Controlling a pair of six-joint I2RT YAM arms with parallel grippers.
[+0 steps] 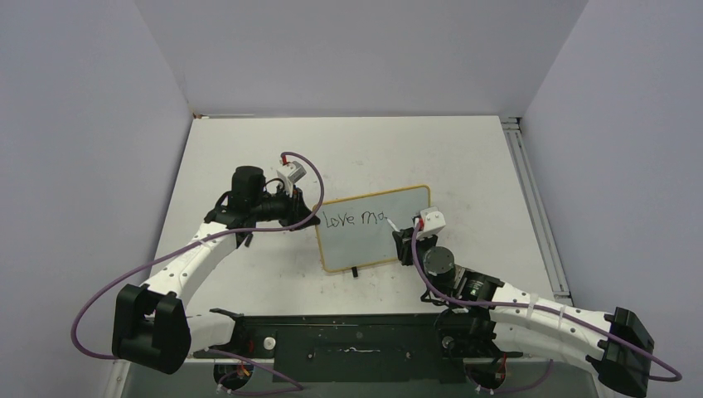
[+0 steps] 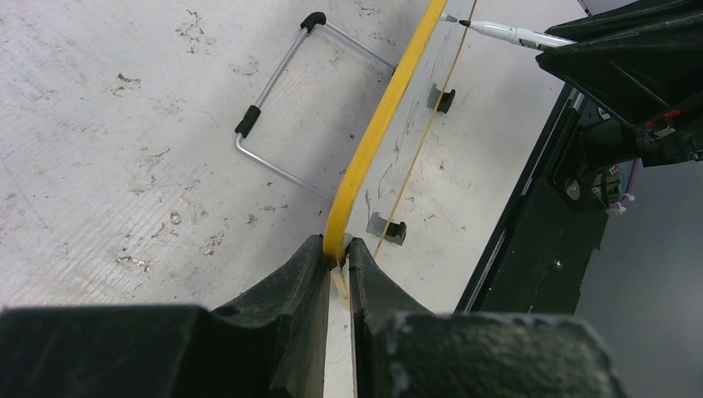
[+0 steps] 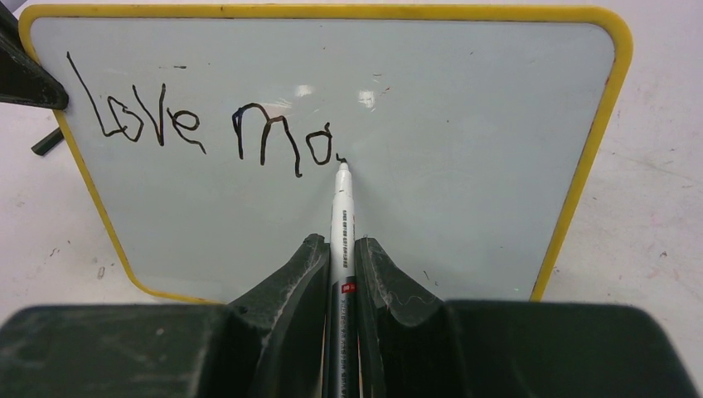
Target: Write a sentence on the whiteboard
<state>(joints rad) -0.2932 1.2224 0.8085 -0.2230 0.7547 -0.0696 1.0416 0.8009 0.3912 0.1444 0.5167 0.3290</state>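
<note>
Top external view: whiteboard (image 1: 377, 245) near the middle of the table (image 1: 249, 157), yellow-framed, long side running left to right, between the two arms. On its pale surface, sentence (image 1: 355, 219) in black along the upper left, legible as "Love ma". At the board's left edge, left gripper (image 1: 315, 214), jaws pinched tight on the yellow frame. Just off the lower right of the writing, right gripper (image 1: 412, 235), jaws squeezed nearly together on a marker (image 1: 390, 223) angled toward the last letter. Left wrist view: both black jaws closed on the rounded yellow frame at a corner, rim curving away upward. Beyond the frame, bent wire stand (image 2: 273, 108) with black end caps over the scuffed table. On the board side, two small black feet (image 2: 390, 230). From the upper right, white marker with black tip, point at or just off the board face, exact contact not clear here. Right wrist view: marker barrel clamped upright between the two jaws, tip touching the board just right of the "a", at a small tick. Writing confined to the upper left of the surface. At the top left corner of the frame, dark jaw of the left gripper.
</note>
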